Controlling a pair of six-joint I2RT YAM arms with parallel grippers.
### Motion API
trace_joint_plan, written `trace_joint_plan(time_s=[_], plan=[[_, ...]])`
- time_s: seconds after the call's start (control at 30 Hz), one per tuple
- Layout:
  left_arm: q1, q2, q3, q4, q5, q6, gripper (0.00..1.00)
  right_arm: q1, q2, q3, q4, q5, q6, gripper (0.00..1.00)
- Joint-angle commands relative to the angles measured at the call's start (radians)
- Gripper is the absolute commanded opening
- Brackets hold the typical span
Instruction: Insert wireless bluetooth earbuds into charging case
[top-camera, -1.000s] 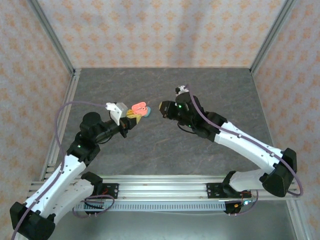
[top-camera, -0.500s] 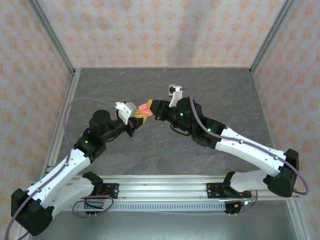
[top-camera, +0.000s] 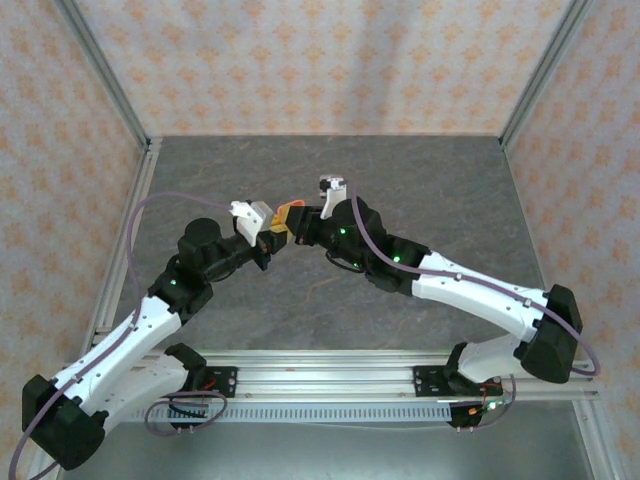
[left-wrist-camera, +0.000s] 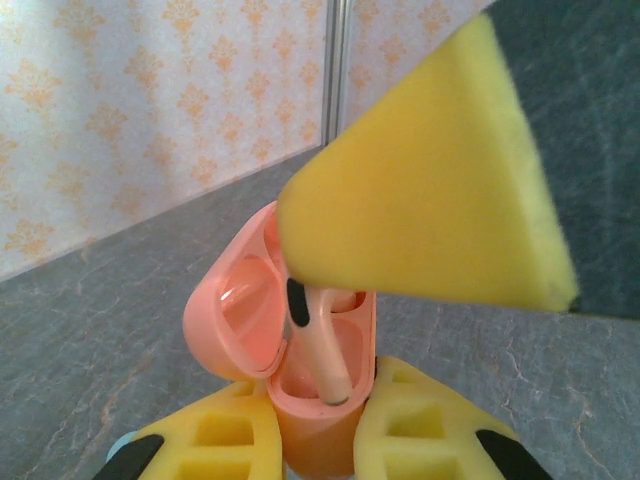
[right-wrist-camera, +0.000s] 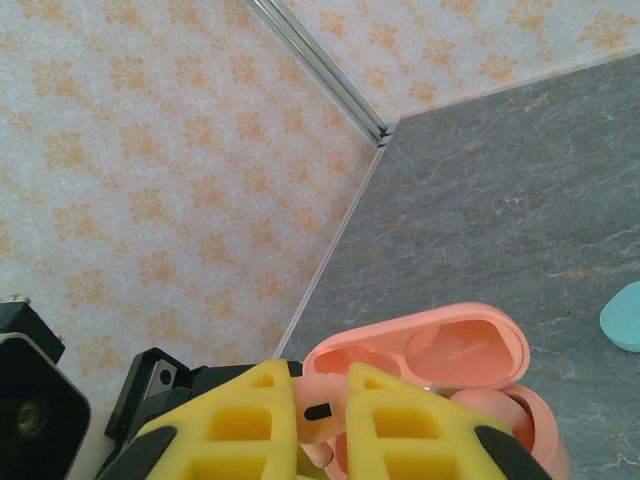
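Earbud (left-wrist-camera: 322, 345), coral-pink, stands stem-down in a socket of the open pink case (left-wrist-camera: 240, 320), long axis near upright. Right gripper (right-wrist-camera: 320, 415) is clamped on its head. Left gripper (left-wrist-camera: 315, 455) is clamped on the case base. Count: two earbuds, one pink case.

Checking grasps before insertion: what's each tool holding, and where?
The left tool pinches the open pink case by its lower body; the right tool pinches a pink earbud by its upper end, stem reaching into the case.
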Motion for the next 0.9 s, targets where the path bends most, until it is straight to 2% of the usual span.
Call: trace_joint_plan(time_s=[0.0, 0.73, 0.87], plan=[[-0.005, -0.017, 0.025, 0.040, -0.012, 0.016, 0.00, 0.006, 0.011, 0.002, 0.032, 0.012, -0.029, 0.15], [-0.008, -0.036, 0.023, 0.048, 0.004, 0.008, 0.00, 0.006, -0.011, -0.015, -0.012, 0.038, -0.105, 0.15], [-0.007, -0.036, 0.025, 0.049, 0.001, 0.006, 0.00, 0.005, -0.007, -0.020, -0.016, 0.023, -0.109, 0.18]])
